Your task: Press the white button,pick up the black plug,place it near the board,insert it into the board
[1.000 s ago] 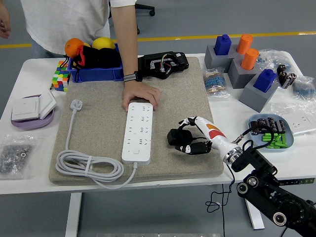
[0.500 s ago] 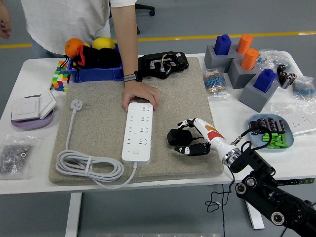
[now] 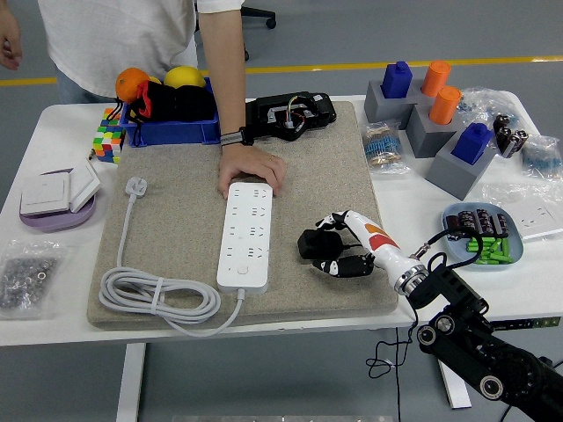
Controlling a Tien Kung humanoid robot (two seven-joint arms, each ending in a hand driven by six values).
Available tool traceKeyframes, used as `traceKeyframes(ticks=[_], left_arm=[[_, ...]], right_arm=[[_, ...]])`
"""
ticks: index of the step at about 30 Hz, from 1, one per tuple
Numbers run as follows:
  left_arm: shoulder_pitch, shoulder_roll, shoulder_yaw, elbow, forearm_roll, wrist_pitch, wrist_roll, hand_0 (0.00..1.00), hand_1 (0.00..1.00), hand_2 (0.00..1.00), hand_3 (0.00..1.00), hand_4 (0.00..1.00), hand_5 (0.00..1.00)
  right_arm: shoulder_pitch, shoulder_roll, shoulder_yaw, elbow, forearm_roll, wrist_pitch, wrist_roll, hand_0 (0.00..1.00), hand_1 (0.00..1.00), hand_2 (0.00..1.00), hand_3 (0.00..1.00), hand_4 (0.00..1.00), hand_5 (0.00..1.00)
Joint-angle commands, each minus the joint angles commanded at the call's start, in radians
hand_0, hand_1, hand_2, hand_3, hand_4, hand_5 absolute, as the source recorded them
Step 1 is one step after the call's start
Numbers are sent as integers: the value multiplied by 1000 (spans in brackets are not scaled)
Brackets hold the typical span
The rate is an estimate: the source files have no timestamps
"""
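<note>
Little change from half a second ago: right robot hand (image 3: pixel 341 250) still wrapped around the black plug (image 3: pixel 315 244), fingers only closing a little, plug still low over the mat. Fingers (image 3: pixel 348 265) curled on the far side and thumb on the near side, grasping the plug. Black forearm entering from the lower right corner. Left robot hand out of view.

Grey felt mat (image 3: pixel 176 220) covering the middle of the white tabletop (image 3: pixel 53 299). White power strip (image 3: pixel 245 235) lying lengthwise on the mat, just left of the plug, not touching it. White button near the strip's near end, too small to make out clearly. Strip's white cable (image 3: pixel 158 296) coiled at the mat's near left, ending in a white plug (image 3: pixel 135 186) farther back on the left.

Person's hand (image 3: pixel 252 170) resting on the far end of the power strip, pinning it, forearm reaching down from the top of the view.

Around the mat: blue bin (image 3: pixel 171 130) with an orange and a yellow fruit at the far left, a colour cube (image 3: pixel 106 140) beside it, wall switches on a purple plate (image 3: pixel 54 195), a bag of screws (image 3: pixel 26 274). Black device (image 3: pixel 290 113) at the mat's far edge. At right, grey blocks with blue and orange pegs (image 3: pixel 435 110) and a blue dish (image 3: pixel 482 235) of small parts.

Black plug: compact, boxy, matte, partly hidden by the grasping fingers.
</note>
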Motion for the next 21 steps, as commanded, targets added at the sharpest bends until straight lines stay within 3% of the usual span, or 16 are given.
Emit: traceKeyframes(ticks=[15, 16, 21], left_arm=[[2, -1, -1, 0, -1, 0, 0, 625, 630, 636, 692, 562, 392], [2, -1, 0, 0, -1, 0, 0, 625, 630, 635, 692, 560, 393], [1, -1, 0, 0, -3, 1, 0, 625, 630, 635, 692, 560, 393]], right_arm=[[0, 11, -1, -8, 7, -4, 7, 610, 621, 617, 469, 866, 37], [0, 11, -1, -8, 7, -4, 7, 534, 556, 588, 474, 843, 11], [1, 10, -1, -7, 8, -6, 13, 534, 556, 588, 474, 843, 11]])
